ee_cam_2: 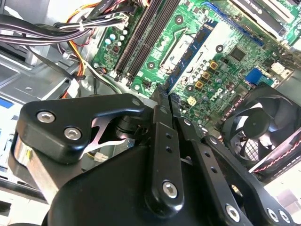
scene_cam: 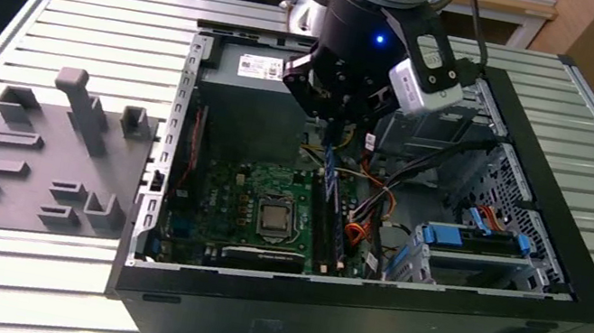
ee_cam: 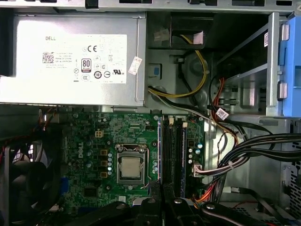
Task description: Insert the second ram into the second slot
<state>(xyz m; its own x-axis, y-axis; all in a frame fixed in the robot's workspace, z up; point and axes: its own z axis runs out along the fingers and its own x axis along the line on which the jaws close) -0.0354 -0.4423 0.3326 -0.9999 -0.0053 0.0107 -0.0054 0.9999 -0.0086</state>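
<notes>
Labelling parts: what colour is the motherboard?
The motherboard is green, clearest in the second wrist view.

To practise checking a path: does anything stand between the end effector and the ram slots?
Nothing visible does. The end effector hangs over the slots on the motherboard, with open space between. The cables lie beside the slots, toward the exterior view's right, not across them.

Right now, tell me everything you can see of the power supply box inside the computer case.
The power supply is a grey sheet-metal box with a large white label on its upward face and a small white sticker near one edge. It sits in a corner of the open black case, bordering the green motherboard. Yellow and black cables curve through the bay beside it.
</notes>
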